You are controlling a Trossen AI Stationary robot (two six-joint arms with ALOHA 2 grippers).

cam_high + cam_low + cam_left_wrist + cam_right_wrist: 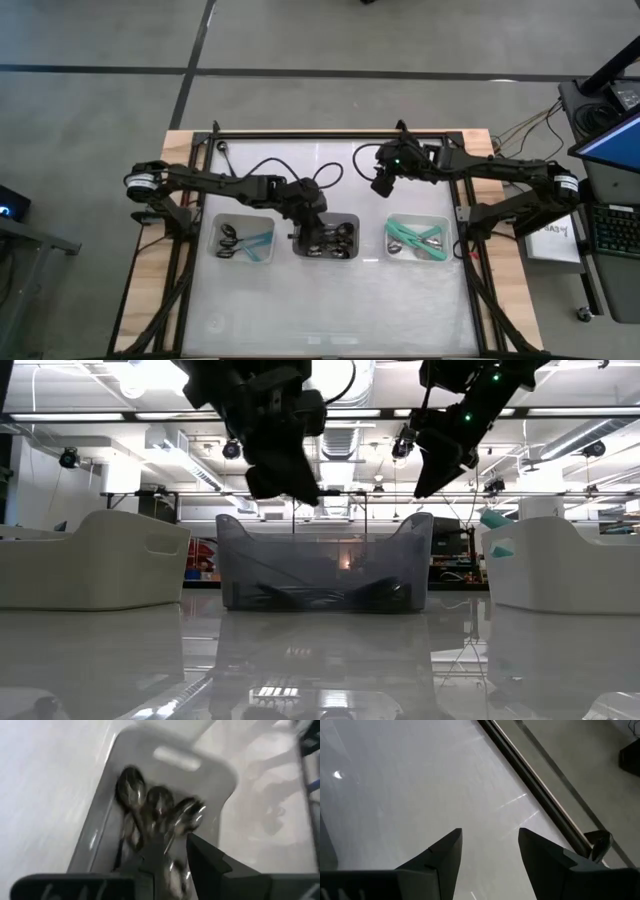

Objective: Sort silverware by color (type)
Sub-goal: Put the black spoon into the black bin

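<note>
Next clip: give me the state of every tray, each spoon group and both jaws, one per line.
left tray: holds dark and light-blue silverware, mixed
middle tray: holds dark and silver spoons
right tray: holds mint-green spoons and silver ones
left gripper: over the middle tray, jaws open, empty
right gripper: raised over bare table, jaws open, empty

Two slim dark arms with black jointed links, silver-white bands near each shoulder, black cables looping off the left arm, small green light on the right arm's wrist, left gripper and right gripper with black wedge-shaped fingers
</note>
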